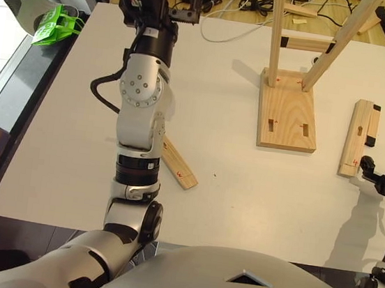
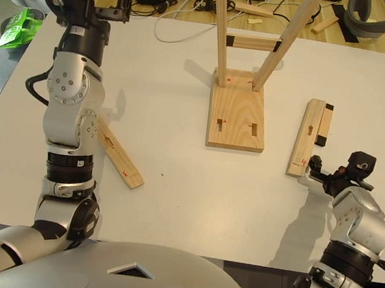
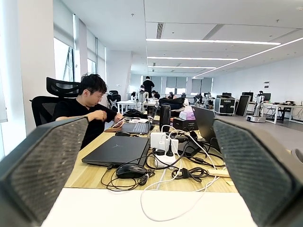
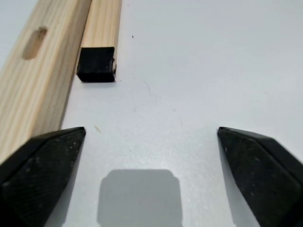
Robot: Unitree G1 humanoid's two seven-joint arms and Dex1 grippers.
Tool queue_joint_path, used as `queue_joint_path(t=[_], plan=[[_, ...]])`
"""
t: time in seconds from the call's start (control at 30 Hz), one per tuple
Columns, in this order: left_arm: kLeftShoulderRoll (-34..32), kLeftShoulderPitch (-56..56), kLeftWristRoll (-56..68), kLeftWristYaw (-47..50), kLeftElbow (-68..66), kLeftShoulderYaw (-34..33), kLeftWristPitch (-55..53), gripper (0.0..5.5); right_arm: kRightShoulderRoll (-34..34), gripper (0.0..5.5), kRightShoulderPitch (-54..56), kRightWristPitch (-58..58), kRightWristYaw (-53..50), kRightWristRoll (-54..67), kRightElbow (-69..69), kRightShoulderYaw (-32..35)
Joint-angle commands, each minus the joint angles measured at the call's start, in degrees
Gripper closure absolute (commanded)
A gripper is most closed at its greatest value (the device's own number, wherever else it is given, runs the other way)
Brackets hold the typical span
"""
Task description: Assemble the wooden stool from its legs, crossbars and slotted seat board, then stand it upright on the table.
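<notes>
My right fingers (image 4: 38, 165) gape empty, just short of the pale slotted wooden bar (image 4: 33, 75) by the surface's (image 2: 187, 185) right edge; my left fingers (image 3: 42, 165), equally wide and empty, hover at its far edge.

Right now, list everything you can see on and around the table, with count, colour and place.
table: one, white, under everything
seat board: one, light wood, flat on the table, two near slots empty
legs: two, light wood, standing in the board's far end
crossbar: one, light wood with black ends, between those legs
loose bars: two, light wood, one black-capped, side by side right of the board
single bar: one, light wood, partly under the left arm
bag: one, green, beyond the table's left edge
left gripper: open, raised at the far edge
right gripper: open, beside the loose bars' near end
</notes>
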State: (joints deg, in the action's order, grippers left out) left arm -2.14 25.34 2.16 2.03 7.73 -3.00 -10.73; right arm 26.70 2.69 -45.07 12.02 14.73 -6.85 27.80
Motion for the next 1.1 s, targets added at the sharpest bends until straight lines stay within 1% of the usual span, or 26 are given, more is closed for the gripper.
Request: queue_joint_path(t=[0.03,0.3,0.4,0.5,0.63,0.8,1.07,1.1], plan=[[-0.31,1.38,-0.09,-0.27,-0.64,0.09,-1.09,0.65,0.69,0.31,4.71,0.57,-0.60,-0.75,-6.65,-1.72],[-0.35,2.18,-0.09,-0.56,-1.02,0.22,-1.48,0.65,2.59,0.31,17.24,9.02,-0.26,-3.89,-29.48,-5.30],[-0.37,2.44,-0.09,-0.66,-1.28,0.25,-1.46,0.65,2.43,0.31,20.28,8.90,1.73,-3.74,-33.54,-7.06],[-0.34,2.33,-0.14,-0.62,-1.22,0.27,-1.49,0.65,1.83,0.74,21.62,6.30,2.18,-2.83,-34.46,-7.34],[-0.28,2.29,-0.19,-0.58,-1.23,0.33,-1.44,0.65,0.87,1.39,21.40,3.06,3.38,-2.58,-32.18,-9.08],[-0.35,2.30,-0.31,-0.51,-1.41,0.33,-1.23,0.65,-0.85,2.28,21.87,-1.73,-3.65,-1.00,-31.93,-4.94],[-0.53,2.87,-0.10,-0.50,-1.80,-0.10,-1.14,0.65,-4.73,3.67,18.40,-5.24,-9.41,1.36,-25.48,-1.33],[-0.60,3.05,-0.07,-0.52,-1.86,-0.19,-1.15,0.65,-5.05,3.74,18.08,-5.41,-10.08,1.45,-24.91,-0.91]])
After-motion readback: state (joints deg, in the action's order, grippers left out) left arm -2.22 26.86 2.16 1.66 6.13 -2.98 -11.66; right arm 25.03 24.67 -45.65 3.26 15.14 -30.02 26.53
